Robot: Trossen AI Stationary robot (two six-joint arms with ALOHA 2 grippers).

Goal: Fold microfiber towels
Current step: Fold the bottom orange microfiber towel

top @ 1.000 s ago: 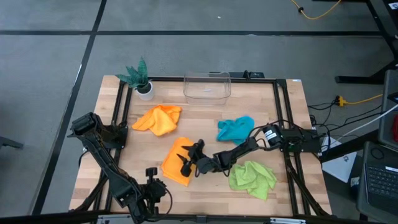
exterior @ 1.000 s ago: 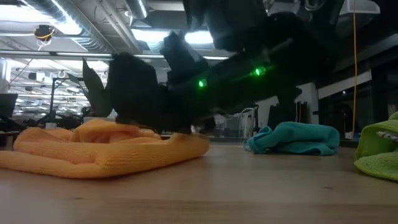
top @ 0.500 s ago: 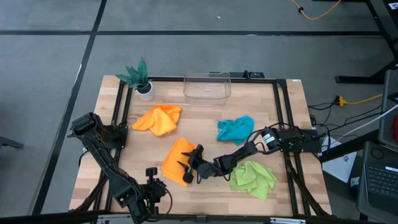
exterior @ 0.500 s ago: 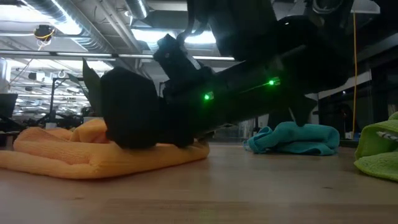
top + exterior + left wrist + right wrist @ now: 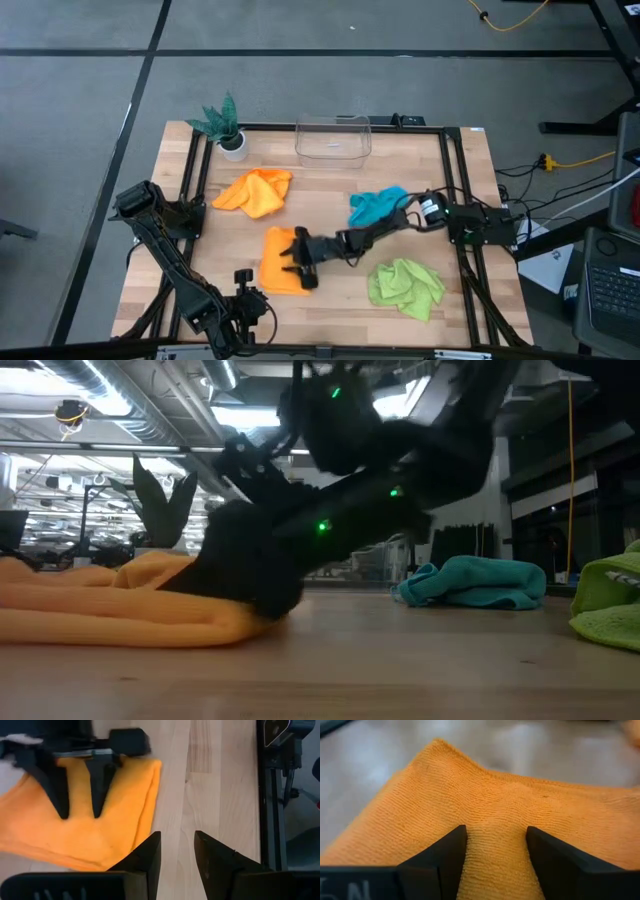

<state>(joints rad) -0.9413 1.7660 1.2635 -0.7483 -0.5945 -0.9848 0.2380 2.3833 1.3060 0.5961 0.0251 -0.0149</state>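
Note:
An orange towel (image 5: 275, 265) lies folded flat on the table's near middle; it also shows in the low view (image 5: 120, 622). My right gripper (image 5: 292, 263) is open and low over it, fingers pointing toward the table's left edge, seen also in the left wrist view (image 5: 79, 814). My left gripper (image 5: 245, 288) waits open near the front edge, just off this towel's near corner (image 5: 176, 840). A second orange towel (image 5: 255, 192), a teal towel (image 5: 375, 207) and a lime green towel (image 5: 405, 285) lie crumpled on the table. My right gripper lays its two spread fingers (image 5: 99, 785) on the orange towel's upper layer (image 5: 495, 805), near its middle. The fingers come slanting down from the table's right side. The towel lies flat on the table under them, with cloth showing between the fingers.
A small plant in a white pot (image 5: 225, 128) stands at the far left corner. A clear plastic container (image 5: 333, 140) stands at the far edge. Black rails (image 5: 195, 190) run along the table's left and right sides. Bare wood lies between the towels.
My right gripper has come down onto the orange towel, shifted a little toward the table's near edge and turned, its fingers now pointing left. The towel's right edge has drawn in toward the left and the cloth lies flatter and more squared than before.

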